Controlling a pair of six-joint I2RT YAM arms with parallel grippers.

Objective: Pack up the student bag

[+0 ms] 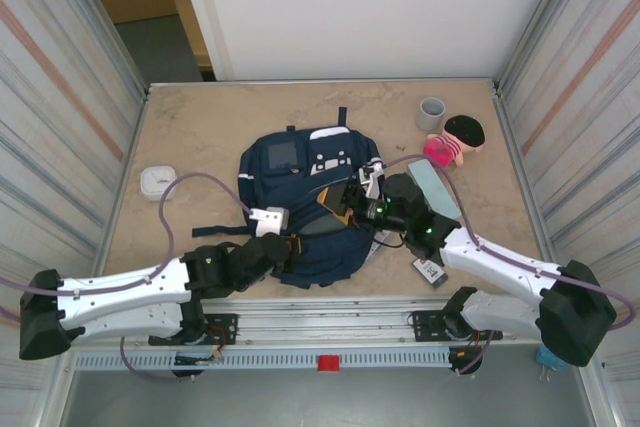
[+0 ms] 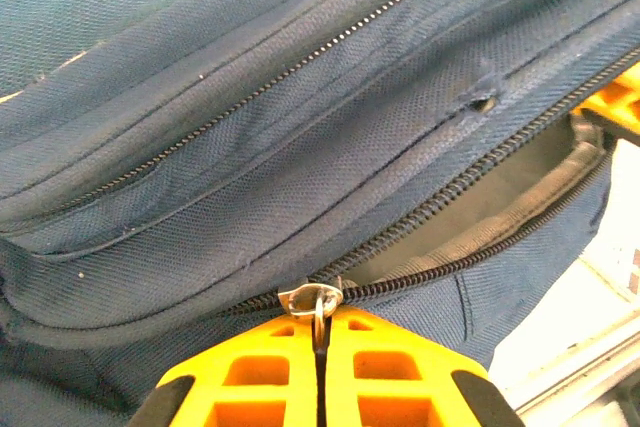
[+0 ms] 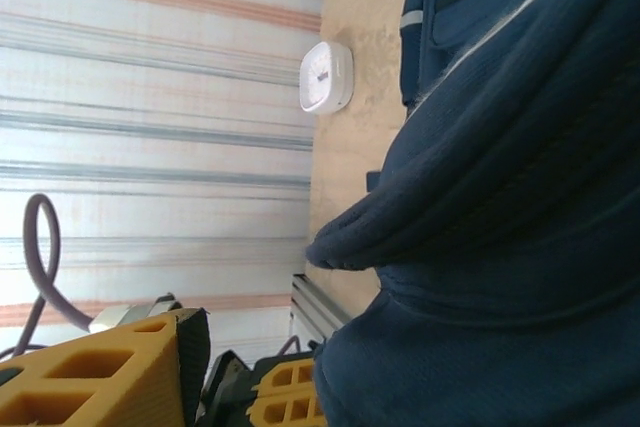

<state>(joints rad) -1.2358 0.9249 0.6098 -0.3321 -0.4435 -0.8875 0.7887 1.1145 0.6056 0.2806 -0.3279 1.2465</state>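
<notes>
**Left claw pulling the zipper while the right one works at the bag's mouth**

The backpack (image 1: 300, 162) is lying flat in the middle of the table (image 1: 200, 127), just ahead of both arms. The left claw (image 2: 320, 332) is squeezing shut on the metal zipper pull (image 2: 313, 299). That is probably to pull the zipper further open.

The right claw (image 3: 235, 362) is sitting against the bag's folded fabric at the opening. Its jaws are apart but closing, gripping nothing that I can make out, likely to take hold of the bag there.

A doll (image 1: 455, 140), a grey cup (image 1: 431, 113) and a white round gadget (image 1: 158, 181) are waiting on the table outside the bag, so the packing is looking far from finished.
</notes>
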